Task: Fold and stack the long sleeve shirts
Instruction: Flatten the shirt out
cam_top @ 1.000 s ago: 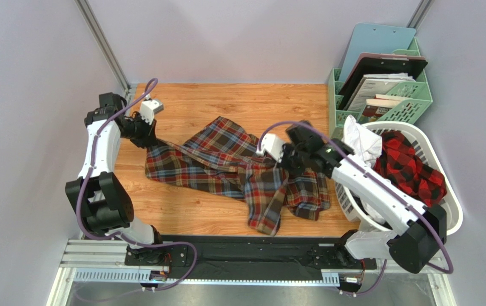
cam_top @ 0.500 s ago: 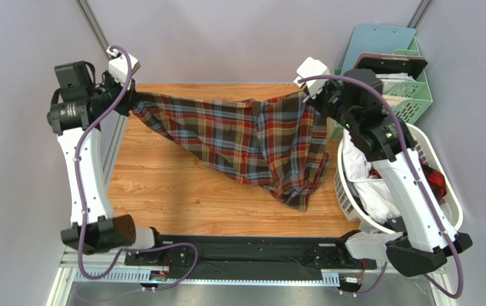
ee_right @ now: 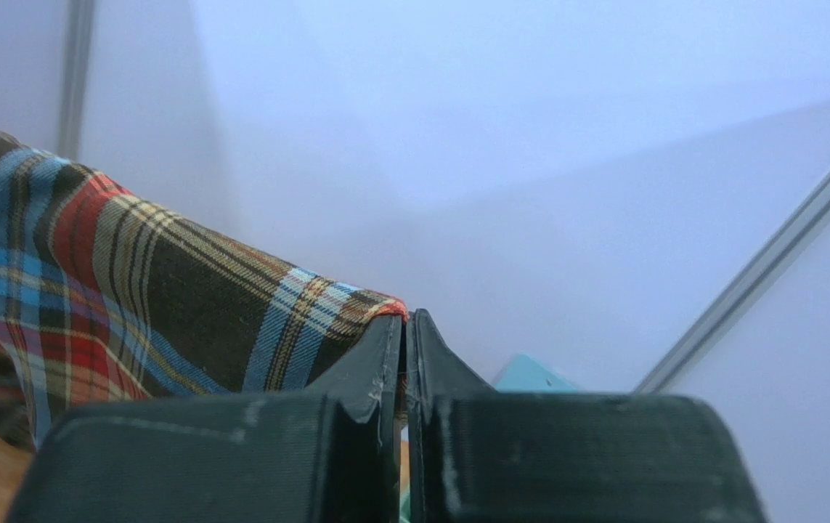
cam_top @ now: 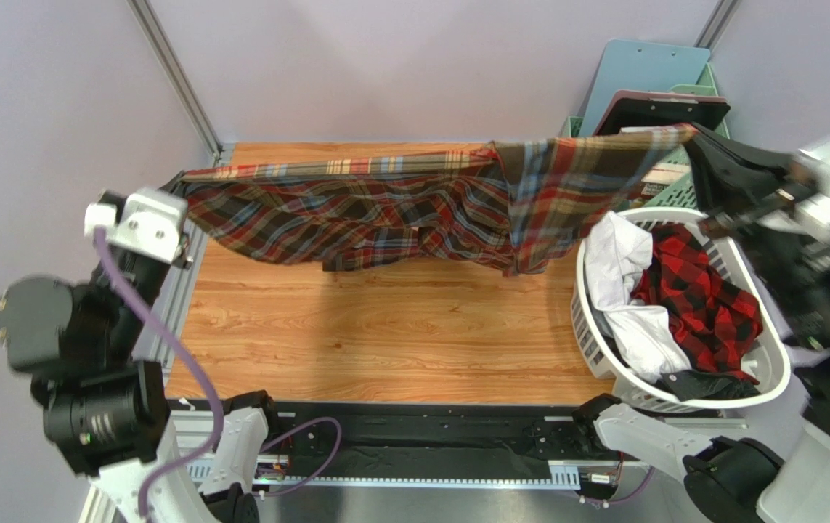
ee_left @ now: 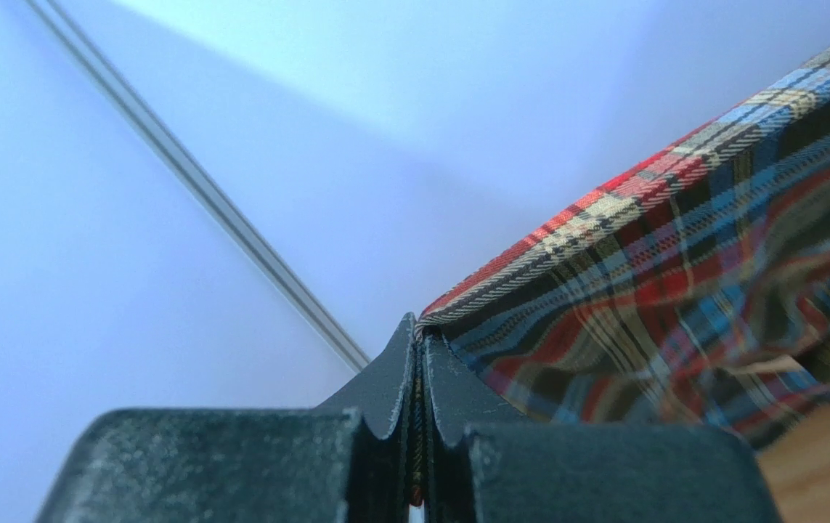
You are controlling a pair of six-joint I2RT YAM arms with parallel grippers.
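The dark brown-olive tartan shirt (cam_top: 386, 202) hangs stretched in the air between both grippers, high above the wooden table (cam_top: 386, 338). My left gripper (cam_top: 181, 181) is shut on its left edge; the wrist view shows the cloth (ee_left: 692, 283) pinched between the jaws (ee_left: 417, 332). My right gripper (cam_top: 697, 136) is shut on its right edge; the cloth (ee_right: 146, 294) runs left from the jaws (ee_right: 404, 324). A red-and-black check shirt (cam_top: 703, 289) lies in the white laundry basket (cam_top: 605, 349) at the right.
White and dark garments (cam_top: 632, 283) also lie in the basket. A green crate (cam_top: 714, 174) with clipboards and papers stands at the back right. Grey walls close in on both sides and behind.
Both arms have lifted the tartan shirt off the table and pulled it apart. It went from a crumpled heap to a taut band held high across the back.
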